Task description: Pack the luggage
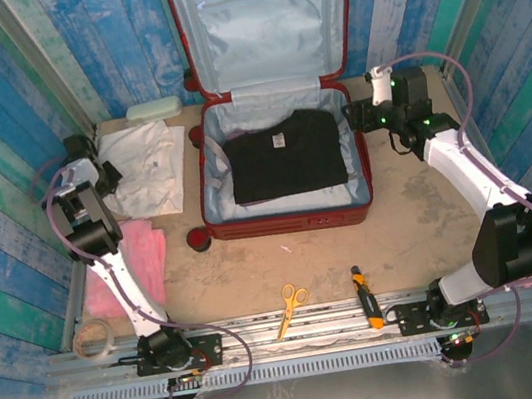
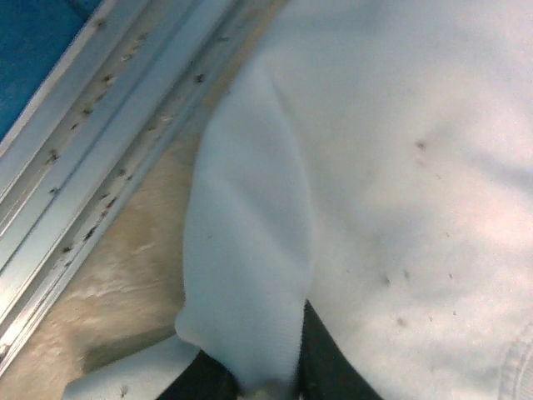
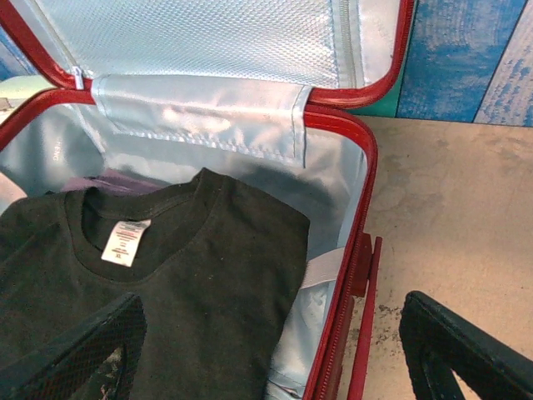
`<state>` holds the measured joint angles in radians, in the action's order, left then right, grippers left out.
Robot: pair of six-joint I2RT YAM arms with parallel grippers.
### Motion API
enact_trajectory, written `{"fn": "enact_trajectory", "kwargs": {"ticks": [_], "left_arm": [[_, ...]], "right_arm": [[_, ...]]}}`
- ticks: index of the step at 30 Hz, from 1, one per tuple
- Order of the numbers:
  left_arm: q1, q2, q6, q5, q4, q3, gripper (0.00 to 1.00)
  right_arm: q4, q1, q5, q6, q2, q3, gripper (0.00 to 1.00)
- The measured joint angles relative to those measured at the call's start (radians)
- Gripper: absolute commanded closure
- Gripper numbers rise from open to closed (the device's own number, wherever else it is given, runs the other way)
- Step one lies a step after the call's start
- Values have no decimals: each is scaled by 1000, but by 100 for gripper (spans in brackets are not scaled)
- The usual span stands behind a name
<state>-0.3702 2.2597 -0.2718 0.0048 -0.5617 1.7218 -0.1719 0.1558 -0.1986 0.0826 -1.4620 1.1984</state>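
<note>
The luggage (image 1: 289, 218) lies open in the middle of the table, dark red with pale blue lining, its lid leaning on the back wall. A folded black T-shirt (image 1: 286, 156) rests inside it. A white garment (image 1: 149, 162) lies on the table to the left of it. My left gripper (image 1: 108, 176) is at that garment's left edge. In the left wrist view this gripper (image 2: 262, 385) is shut on a raised fold of the white garment (image 2: 400, 167). My right gripper (image 3: 271, 308) stands open, straddling the luggage's right rim (image 3: 366, 167) beside the black T-shirt (image 3: 191, 275).
A pink cloth (image 1: 139, 260) lies at the left by my left arm, with a tape roll (image 1: 94, 338) near the front left corner. Yellow scissors (image 1: 290, 307) and a yellow-black tool (image 1: 367, 310) lie near the front rail. A pale case (image 1: 153, 110) sits at the back.
</note>
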Motion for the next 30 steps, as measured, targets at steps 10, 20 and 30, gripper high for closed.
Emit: {"fn": "enact_trajectory", "kwargs": {"ticks": [10, 20, 30], "left_arm": [[-2, -34, -38, 93, 53, -61, 100], [8, -142, -102, 199, 76, -156, 100], [21, -304, -163, 308, 112, -165, 100]], "right_arm": [[24, 120, -98, -85, -17, 17, 22], [367, 434, -149, -397, -93, -105, 19], [528, 671, -23, -648, -370, 79, 16]]}}
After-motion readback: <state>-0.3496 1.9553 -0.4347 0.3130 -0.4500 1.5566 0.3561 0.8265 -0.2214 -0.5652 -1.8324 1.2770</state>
